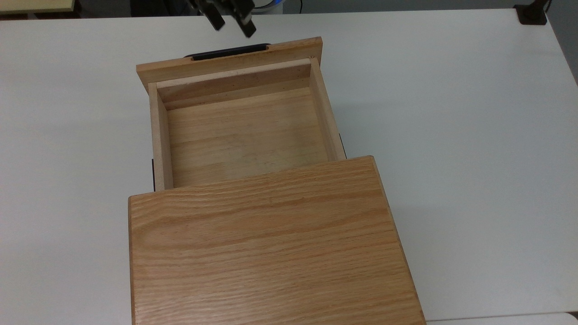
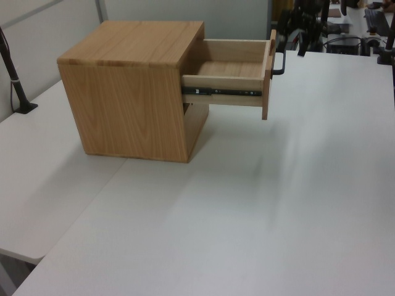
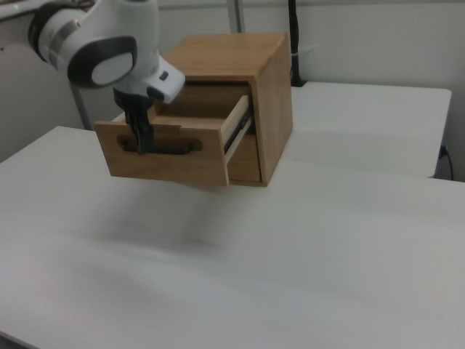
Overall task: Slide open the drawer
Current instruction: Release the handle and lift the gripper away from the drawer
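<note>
The drawer [image 1: 244, 131] sticks well out of the oak box [image 1: 266, 248], front panel hanging over bare white table [image 1: 451, 113] with loads of room all round. The gripper [image 1: 231, 22] sits just past the black handle [image 1: 228, 52], jaws spread apart, holding nothing; the top view's upper edge crops it.
</note>
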